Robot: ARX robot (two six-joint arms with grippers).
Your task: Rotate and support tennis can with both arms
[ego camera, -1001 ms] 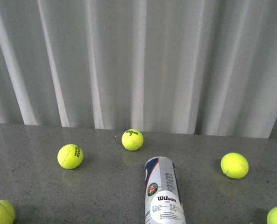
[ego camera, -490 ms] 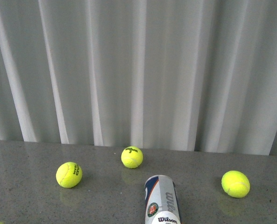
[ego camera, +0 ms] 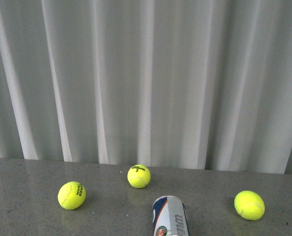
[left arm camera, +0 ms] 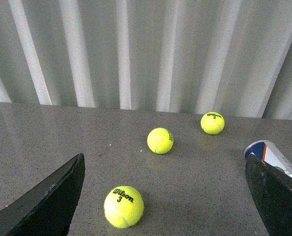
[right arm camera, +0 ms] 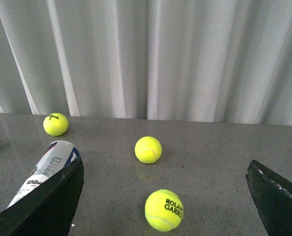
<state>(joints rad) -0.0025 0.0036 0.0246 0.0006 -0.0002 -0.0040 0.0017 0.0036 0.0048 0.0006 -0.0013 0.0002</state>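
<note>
The tennis can [ego camera: 170,216] lies on its side on the grey table, only its far navy-white end showing at the bottom of the front view. In the left wrist view its end [left arm camera: 271,153] shows beside one black finger [left arm camera: 276,196]. My left gripper [left arm camera: 166,199] is open and empty, with a Wilson ball [left arm camera: 123,206] between its fingers. In the right wrist view the can [right arm camera: 45,169] lies partly behind one black finger [right arm camera: 45,206]. My right gripper [right arm camera: 166,199] is open and empty over a Roland Garros ball [right arm camera: 164,210]. Neither arm shows in the front view.
Three yellow tennis balls lie on the grey table [ego camera: 27,196]: left [ego camera: 72,195], middle far [ego camera: 139,176] and right [ego camera: 249,204]. A white pleated curtain [ego camera: 146,78] hangs behind the table's far edge. More balls show in the wrist views [left arm camera: 160,140] [right arm camera: 148,149].
The front view has tilted upward: the can and balls have slid down the frame, the can's Wilson label and the two near corner balls have gone out of view.
</note>
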